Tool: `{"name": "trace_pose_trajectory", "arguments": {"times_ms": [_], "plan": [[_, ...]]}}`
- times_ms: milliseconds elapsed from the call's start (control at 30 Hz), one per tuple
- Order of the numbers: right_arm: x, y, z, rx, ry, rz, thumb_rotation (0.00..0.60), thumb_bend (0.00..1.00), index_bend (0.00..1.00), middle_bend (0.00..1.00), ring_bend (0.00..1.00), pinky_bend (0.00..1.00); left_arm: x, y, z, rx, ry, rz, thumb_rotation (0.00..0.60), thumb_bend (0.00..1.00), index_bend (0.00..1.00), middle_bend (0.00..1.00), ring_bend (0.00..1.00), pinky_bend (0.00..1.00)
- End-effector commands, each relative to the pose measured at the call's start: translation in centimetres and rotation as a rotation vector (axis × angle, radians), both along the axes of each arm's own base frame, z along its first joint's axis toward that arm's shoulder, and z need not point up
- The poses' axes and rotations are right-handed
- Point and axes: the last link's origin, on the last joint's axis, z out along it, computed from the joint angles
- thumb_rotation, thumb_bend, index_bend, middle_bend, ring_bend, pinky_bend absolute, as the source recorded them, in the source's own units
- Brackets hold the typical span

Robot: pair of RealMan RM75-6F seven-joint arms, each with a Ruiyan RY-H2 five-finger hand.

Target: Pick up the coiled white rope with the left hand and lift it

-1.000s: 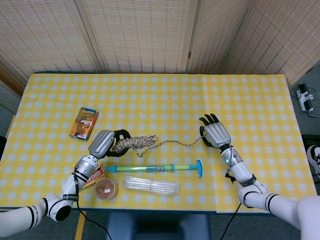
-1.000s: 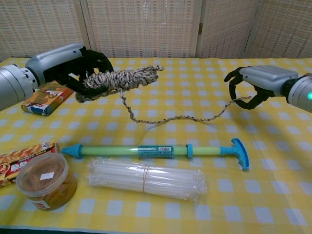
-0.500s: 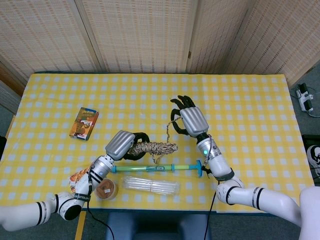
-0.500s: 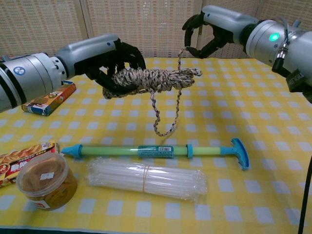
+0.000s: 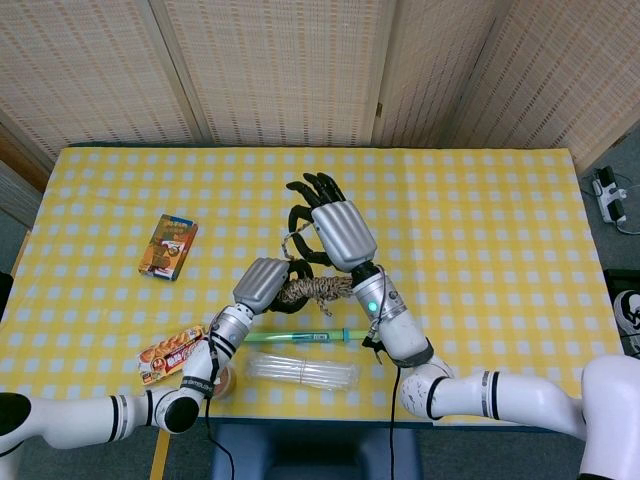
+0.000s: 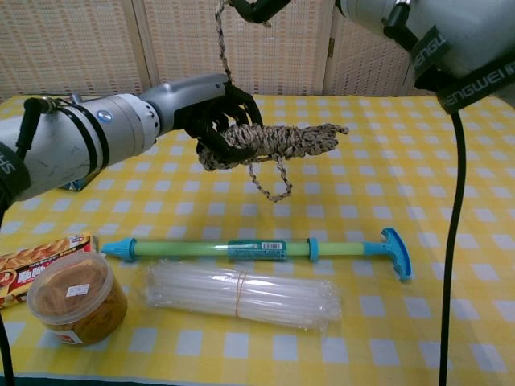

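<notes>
The coiled white-and-brown rope (image 6: 278,143) hangs in the air above the yellow checked table, level and clear of the cloth. My left hand (image 6: 217,108) grips its left end, fingers wrapped around the coil. In the head view the left hand (image 5: 265,282) sits just left of the rope coil (image 5: 318,290). A loose strand (image 6: 219,48) runs straight up from the coil to my right hand (image 5: 335,228), which pinches that strand high above the coil. The right hand's dark fingertips (image 6: 256,8) and forearm show at the chest view's top edge. A short loop of rope dangles below the coil.
Below the rope lie a green tube with a blue handle (image 6: 257,249) and a bundle of clear straws (image 6: 241,296). A brown-filled tub (image 6: 76,296) and a snack packet (image 6: 32,265) sit front left. A small box (image 5: 168,245) lies further back, on the left.
Both hands have moved toward the table's middle. The coil went sideways with the left hand; the right hand pulled the loose strand up until it stands vertical above the coil.
</notes>
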Motion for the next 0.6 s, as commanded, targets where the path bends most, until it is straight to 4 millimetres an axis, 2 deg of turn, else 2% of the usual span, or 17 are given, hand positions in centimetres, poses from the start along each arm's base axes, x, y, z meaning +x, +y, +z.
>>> {"name": "trace_pose_trajectory", "arguments": {"times_ms": [33, 167, 333, 600], "plan": [[0.8, 1.0, 0.4, -0.008, -0.033, 0.025, 0.600, 0.58, 0.62, 0.19, 0.06, 0.00, 1.1, 0.6, -0.2, 0.012, -0.030, 0.083, 0.600, 0.55, 0.69, 0.68, 0.65, 0.71], [0.5, 1.6, 1.7, -0.036, -0.075, 0.027, 0.600, 0.59, 0.62, 0.19, 0.06, 0.00, 0.7, 1.4, 0.3, 0.036, -0.068, 0.166, 0.600, 0.55, 0.69, 0.68, 0.65, 0.71], [0.0, 1.4, 3.1, -0.070, -0.130, -0.005, 0.600, 0.59, 0.62, 0.19, 0.06, 0.00, -0.7, 1.7, 0.5, 0.055, -0.078, 0.209, 0.600, 0.55, 0.69, 0.68, 0.65, 0.71], [0.7, 2.7, 3.1, -0.017, -0.150, 0.042, 0.600, 0.59, 0.62, 0.19, 0.06, 0.00, -1.4, 2.3, 0.3, 0.054, -0.132, 0.299, 0.600, 0.55, 0.69, 0.68, 0.65, 0.71]]}}
